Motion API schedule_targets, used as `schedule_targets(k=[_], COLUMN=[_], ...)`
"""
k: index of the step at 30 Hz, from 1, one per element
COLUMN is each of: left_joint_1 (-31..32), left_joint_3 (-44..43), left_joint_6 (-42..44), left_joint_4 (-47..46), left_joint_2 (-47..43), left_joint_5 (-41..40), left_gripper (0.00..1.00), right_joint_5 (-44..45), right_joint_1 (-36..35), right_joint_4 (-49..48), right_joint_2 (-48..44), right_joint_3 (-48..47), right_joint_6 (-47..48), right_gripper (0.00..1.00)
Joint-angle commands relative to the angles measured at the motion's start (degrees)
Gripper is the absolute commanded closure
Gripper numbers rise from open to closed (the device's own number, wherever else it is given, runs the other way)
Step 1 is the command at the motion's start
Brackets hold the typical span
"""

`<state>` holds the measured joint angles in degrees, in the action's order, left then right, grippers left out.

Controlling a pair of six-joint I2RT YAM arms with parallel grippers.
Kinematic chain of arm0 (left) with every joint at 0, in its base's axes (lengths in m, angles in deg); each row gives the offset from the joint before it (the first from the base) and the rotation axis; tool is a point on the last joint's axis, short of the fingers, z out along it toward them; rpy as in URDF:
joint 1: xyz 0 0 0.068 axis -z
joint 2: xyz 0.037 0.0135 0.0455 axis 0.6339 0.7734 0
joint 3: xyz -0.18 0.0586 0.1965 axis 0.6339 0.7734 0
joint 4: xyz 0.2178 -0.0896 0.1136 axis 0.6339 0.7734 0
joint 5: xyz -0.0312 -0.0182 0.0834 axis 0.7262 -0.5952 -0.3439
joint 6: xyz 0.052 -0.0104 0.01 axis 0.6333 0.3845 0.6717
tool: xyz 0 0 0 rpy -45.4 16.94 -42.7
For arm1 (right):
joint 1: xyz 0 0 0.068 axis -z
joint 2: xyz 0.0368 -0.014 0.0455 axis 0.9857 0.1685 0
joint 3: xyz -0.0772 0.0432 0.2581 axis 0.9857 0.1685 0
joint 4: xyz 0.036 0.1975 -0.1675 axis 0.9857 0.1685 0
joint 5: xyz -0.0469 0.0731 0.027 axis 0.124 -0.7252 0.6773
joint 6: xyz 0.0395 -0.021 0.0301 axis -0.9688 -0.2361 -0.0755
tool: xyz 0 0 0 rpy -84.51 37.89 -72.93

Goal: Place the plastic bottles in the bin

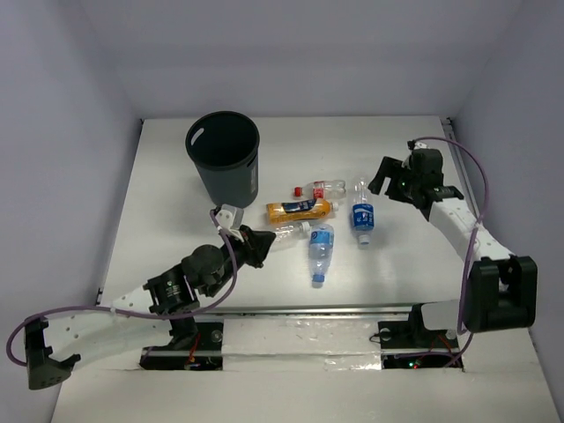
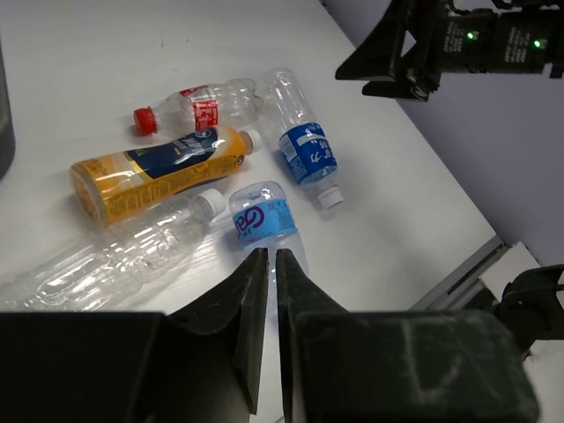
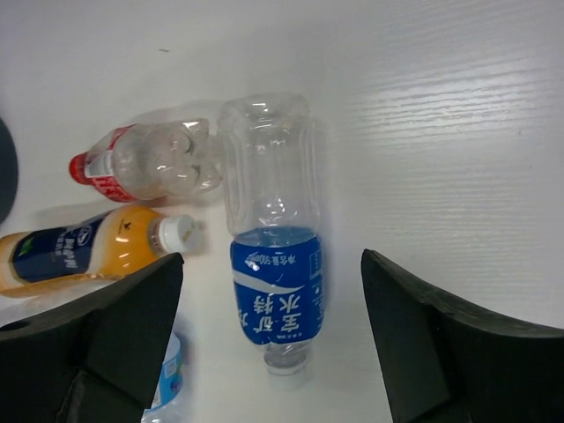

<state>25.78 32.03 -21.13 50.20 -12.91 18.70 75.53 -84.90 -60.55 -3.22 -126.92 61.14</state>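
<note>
The black bin [image 1: 223,154] stands at the back left. Five bottles lie on the table to its right: an orange one [image 1: 300,210], a red-capped clear one [image 1: 322,188], a blue-labelled one [image 1: 362,214], a second blue-labelled one [image 1: 321,251] and a plain clear one [image 1: 286,231]. My left gripper [image 2: 269,256] is shut and empty, its tips just short of the second blue-labelled bottle [image 2: 262,216] and beside the plain clear bottle [image 2: 115,256]. My right gripper [image 3: 271,257] is open and hovers over the blue-labelled bottle [image 3: 273,220], which lies between its fingers in that view.
The orange bottle [image 3: 79,251] and the red-capped bottle [image 3: 150,163] lie close to the left of the right gripper's bottle. The table's front edge [image 1: 291,310] runs just below the bottles. White walls enclose the table.
</note>
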Motion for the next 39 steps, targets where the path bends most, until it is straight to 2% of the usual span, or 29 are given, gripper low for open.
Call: schedule_targets(k=[1, 3, 4, 7, 10, 16, 25, 30, 39], left_joint_1=[-0.2, -0.2, -0.2, -0.2, -0.2, -0.2, -0.2, -0.2, -0.2], left_joint_3=[0.6, 1.3, 1.4, 1.9, 2.9, 3.2, 4.0, 3.3, 3.0], left_joint_6=[0.5, 0.5, 0.4, 0.4, 0.4, 0.7, 0.5, 1.0, 2.0], left_joint_4=[-5.3, -6.1, -6.5, -7.4, -9.2, -11.3, -14.1, -14.7, -15.4], left_joint_2=[1.3, 2.1, 2.4, 3.5, 4.5, 8.5, 13.0, 15.8, 17.4], left_joint_5=[2.9, 4.1, 4.1, 4.9, 6.1, 10.0, 14.2, 15.4, 15.9], left_gripper=[0.94, 0.89, 0.76, 0.58, 0.51, 0.45, 0.43, 0.42, 0.41], right_joint_5=[2.4, 1.5, 0.0, -0.9, -1.7, -3.1, -2.1, -0.3, 2.4], right_joint_1=[-0.5, -0.5, -0.5, -0.5, -0.5, -1.7, -2.9, -2.9, -2.9], right_joint_4=[4.2, 6.6, 7.8, 9.2, 9.8, 11.9, 16.5, 17.6, 19.9], right_joint_2=[4.4, 9.6, 11.2, 15.9, 19.3, 23.8, 29.8, 31.4, 33.3], right_joint_3=[-7.0, -10.1, -12.5, -14.3, -15.1, -18.6, -25.9, -26.0, -27.0], right_joint_6=[2.8, 4.4, 5.4, 6.1, 7.0, 7.8, 8.4, 8.4, 8.7], right_gripper=[0.12, 0.10, 0.10, 0.09, 0.09, 0.09, 0.11, 0.16, 0.18])
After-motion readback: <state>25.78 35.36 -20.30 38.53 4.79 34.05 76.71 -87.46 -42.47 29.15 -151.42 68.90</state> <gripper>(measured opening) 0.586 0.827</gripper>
